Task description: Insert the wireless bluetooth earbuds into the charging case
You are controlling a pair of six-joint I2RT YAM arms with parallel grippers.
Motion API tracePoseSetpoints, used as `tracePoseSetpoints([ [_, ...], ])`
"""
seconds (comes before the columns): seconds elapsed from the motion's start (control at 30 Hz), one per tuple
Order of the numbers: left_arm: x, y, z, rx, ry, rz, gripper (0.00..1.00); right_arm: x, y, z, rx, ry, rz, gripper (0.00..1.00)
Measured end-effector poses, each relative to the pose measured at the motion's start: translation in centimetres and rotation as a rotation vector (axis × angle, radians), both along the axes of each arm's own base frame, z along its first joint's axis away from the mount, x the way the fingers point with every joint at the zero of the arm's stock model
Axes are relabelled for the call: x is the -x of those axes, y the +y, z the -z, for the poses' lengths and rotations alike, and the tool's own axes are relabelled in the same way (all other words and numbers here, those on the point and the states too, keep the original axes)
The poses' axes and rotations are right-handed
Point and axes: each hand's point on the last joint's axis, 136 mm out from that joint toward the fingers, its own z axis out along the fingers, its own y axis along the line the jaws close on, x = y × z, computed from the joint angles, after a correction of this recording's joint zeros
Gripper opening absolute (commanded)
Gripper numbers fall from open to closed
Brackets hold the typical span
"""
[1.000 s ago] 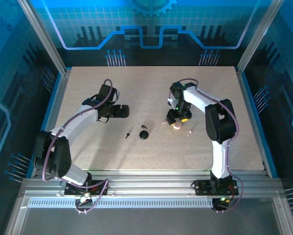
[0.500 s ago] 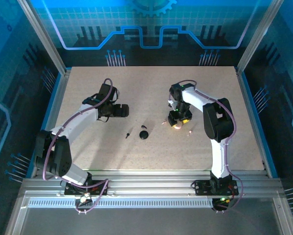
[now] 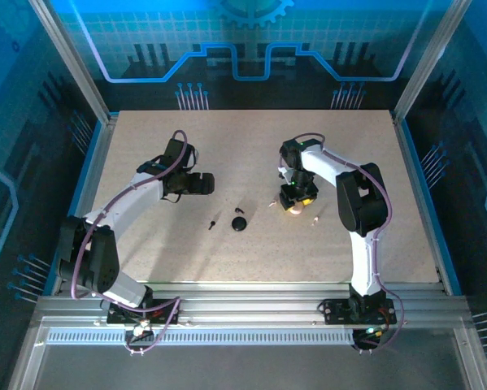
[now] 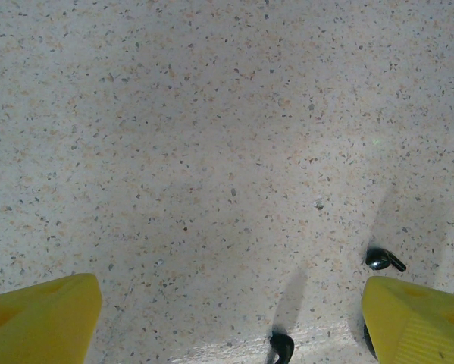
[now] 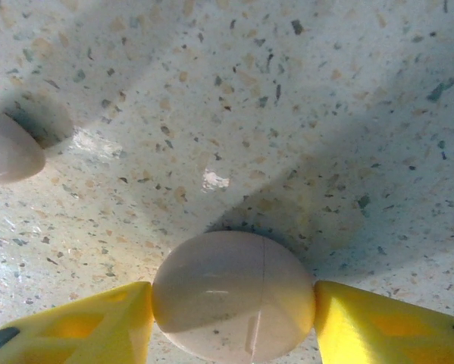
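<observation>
Tabletop lies open around pink case pinched between right fingers.

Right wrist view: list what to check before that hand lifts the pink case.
1. Pink case centred in the right hand: ok.
2. Both fingers touching its sides: ok.
3. Case lid open for loading: not ok, it looks closed.
4. Pink earbud clear of the fingers: ok.
5. Left hand open, holding nothing: ok.
6. Grip firm enough to lift: cannot tell.
</observation>
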Motion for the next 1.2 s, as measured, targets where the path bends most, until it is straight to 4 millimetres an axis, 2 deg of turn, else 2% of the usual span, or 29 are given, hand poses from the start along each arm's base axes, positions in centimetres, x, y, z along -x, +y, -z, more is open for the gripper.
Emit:
tracePoseSetpoints([
  [0.13,0.0,0.0,0.0,0.000,0.000,0.000,0.90,0.0,-0.3,0.1,0.014,-0.002,-0.002,0.61],
  [0.4,0.0,0.0,-0.1,0.001,-0.003,0.000,0.90,1.0,-0.7,0.9,0.030,0.026,-0.002,0.53],
  [0.57,0.1,0.0,-0.6,0.006,-0.012,0.001,0.89,1.0,-0.8,0.7,0.023,-0.001,-0.002,0.51],
  [0.67,0.3,-0.3,-1.4,0.029,-0.030,0.012,0.88,1.1,-0.8,0.0,0.002,-0.050,-0.006,0.50],
  [0.77,0.6,-1.4,-2.8,0.092,-0.054,0.053,0.85,0.9,-0.2,-2.6,-0.053,-0.164,-0.034,0.50],
  [0.87,1.1,-3.7,-5.1,0.207,-0.098,0.146,0.82,0.4,1.2,-7.1,-0.156,-0.328,-0.090,0.49],
  [1.03,2.6,-7.3,-10.0,0.363,-0.215,0.314,0.78,-0.4,4.7,-16.4,-0.365,-0.649,-0.242,0.47],
  [1.13,3.6,-8.8,-13.0,0.426,-0.297,0.411,0.75,-0.1,6.3,-20.3,-0.454,-0.781,-0.345,0.47],
  [1.2,4.2,-9.5,-14.8,0.464,-0.350,0.461,0.74,0.5,7.3,-21.9,-0.494,-0.841,-0.424,0.47],
])
